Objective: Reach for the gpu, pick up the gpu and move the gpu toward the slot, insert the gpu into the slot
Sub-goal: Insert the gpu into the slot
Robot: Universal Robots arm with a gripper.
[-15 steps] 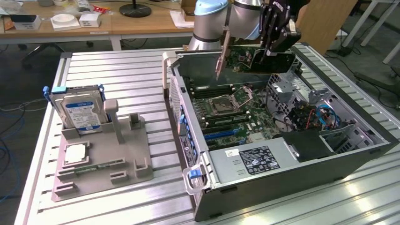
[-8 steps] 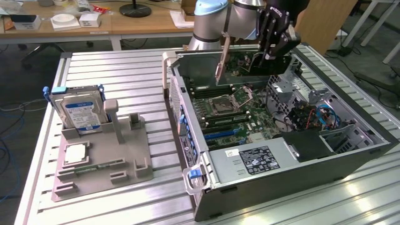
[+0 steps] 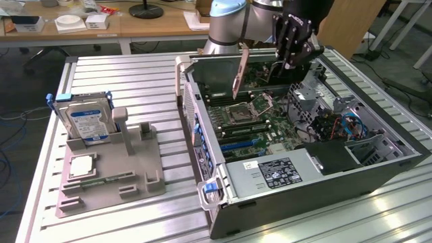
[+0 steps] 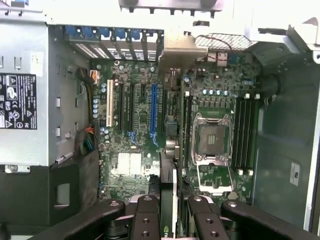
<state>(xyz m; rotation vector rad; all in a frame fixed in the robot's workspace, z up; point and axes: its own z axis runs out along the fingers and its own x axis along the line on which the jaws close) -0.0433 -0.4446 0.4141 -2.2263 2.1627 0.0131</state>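
My gripper (image 3: 292,53) hangs over the far end of the open computer case (image 3: 202,152), shut on the gpu (image 3: 240,71). The card is held on edge above the motherboard, its end bracket pointing down toward the board. In the wrist view the gpu (image 4: 167,187) runs edge-on between my two black fingers (image 4: 147,217). It lines up roughly between the blue slot (image 4: 153,115) and the CPU socket (image 4: 212,137). The same blue slot (image 3: 238,144) lies lower on the motherboard in the exterior view. The card's fan is hidden.
A grey parts holder (image 3: 115,187) on the exterior view's left carries a silver hard drive (image 3: 84,121), a CPU chip (image 3: 81,166) and a memory stick (image 3: 101,179). Inside the case sit the power supply (image 3: 280,172), a drive cage with cables (image 3: 344,126) and memory slots (image 4: 245,130).
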